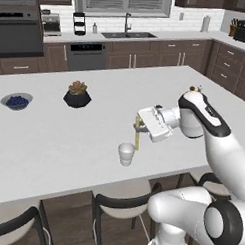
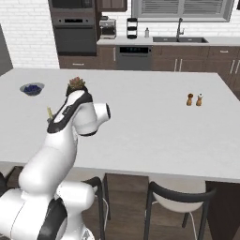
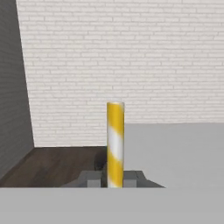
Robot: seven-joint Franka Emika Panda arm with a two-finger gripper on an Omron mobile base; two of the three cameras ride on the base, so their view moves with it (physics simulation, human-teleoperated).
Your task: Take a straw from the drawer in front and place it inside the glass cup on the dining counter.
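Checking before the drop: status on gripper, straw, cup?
Gripper shut on straw, held upright. Straw just right of glass cup on dining counter, not in. Nothing in the way.

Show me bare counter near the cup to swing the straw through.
Bare: the counter left of the cup, up to the plant and bowl. Crowded: right of the cup, where the gripper holds the straw upright.

Arm: rises from the base, elbow bent high, forearm reaching level toward the left.
Wrist: turned sideways, hand roughly horizontal.
Claw point(image 1: 138, 129): fingers closed on the straw point(image 1: 137, 137), which stands upright between them.
Fingertips point(image 3: 131, 178): pressed against the straw's lower part on both sides.
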